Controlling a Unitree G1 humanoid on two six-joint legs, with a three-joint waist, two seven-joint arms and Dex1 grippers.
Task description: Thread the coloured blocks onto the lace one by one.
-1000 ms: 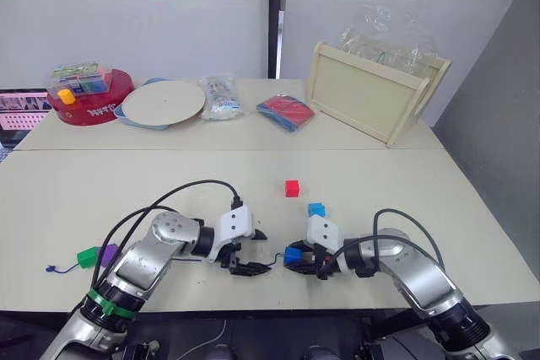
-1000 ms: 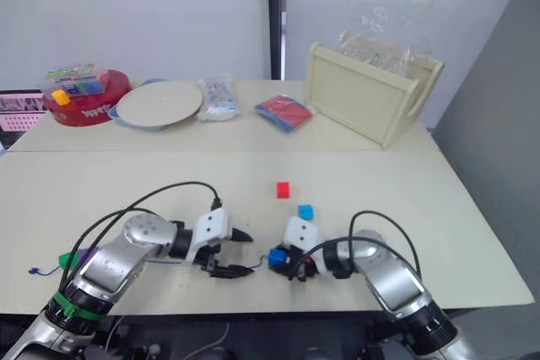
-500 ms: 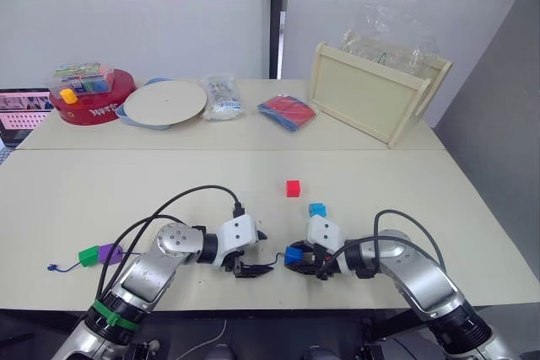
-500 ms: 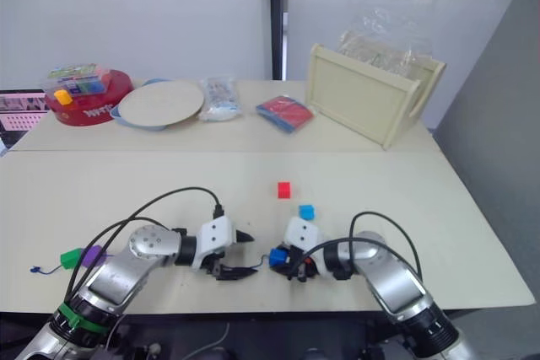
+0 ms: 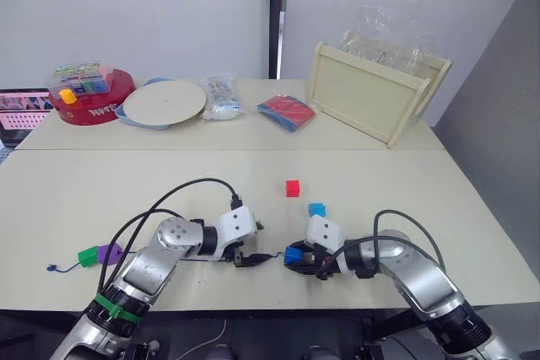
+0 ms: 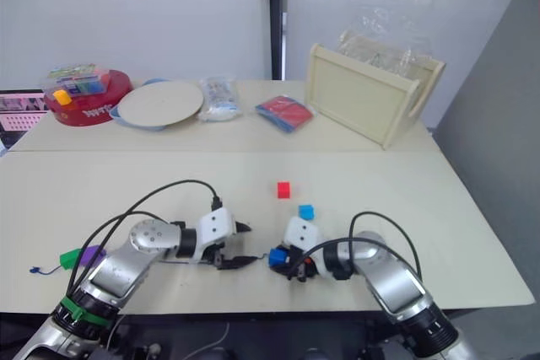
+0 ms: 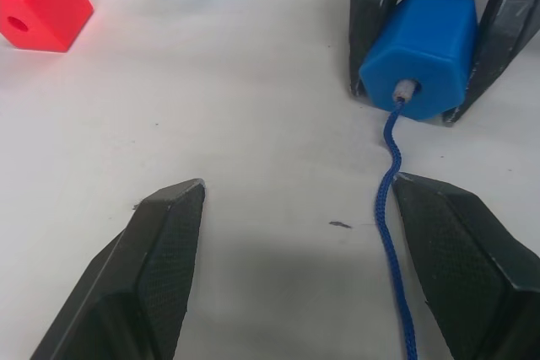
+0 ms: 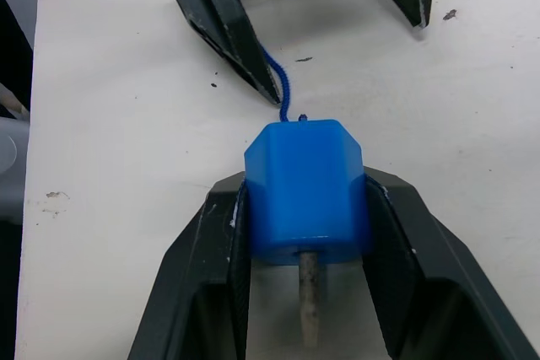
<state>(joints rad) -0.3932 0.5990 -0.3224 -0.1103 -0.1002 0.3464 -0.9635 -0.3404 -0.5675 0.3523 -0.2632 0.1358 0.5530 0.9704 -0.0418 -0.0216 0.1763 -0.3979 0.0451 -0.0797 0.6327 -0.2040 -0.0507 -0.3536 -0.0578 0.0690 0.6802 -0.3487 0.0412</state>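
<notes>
**Dark blue block threaded, pale tip poking out toward the right wrist**

The right claw is clamped on the dark blue block, one finger against each side, low over the worktop. The lace enters the face of the block turned toward the left claw, and its pale stiff tip sticks out of the opposite face, between the right claw's fingers. So the cord's axis runs straight from one claw to the other, through the hole.

The left claw stands just beside that block with its fingers spread wide and gripping nothing; the lace lies on the worktop close along the inside of one finger, apparently touching it.

That tip lies on the right wrist's side of the block, away from the left claw. My judgement is that the free left claw will stay on its own side and close on the lace there, to push it on through.

Beyond the two claws, the light blue block sits just past the right claw and the red block a little farther. Well out along the cord from the left claw, the green block and the purple block touch each other, near the knotted end, seemingly already threaded.
</notes>
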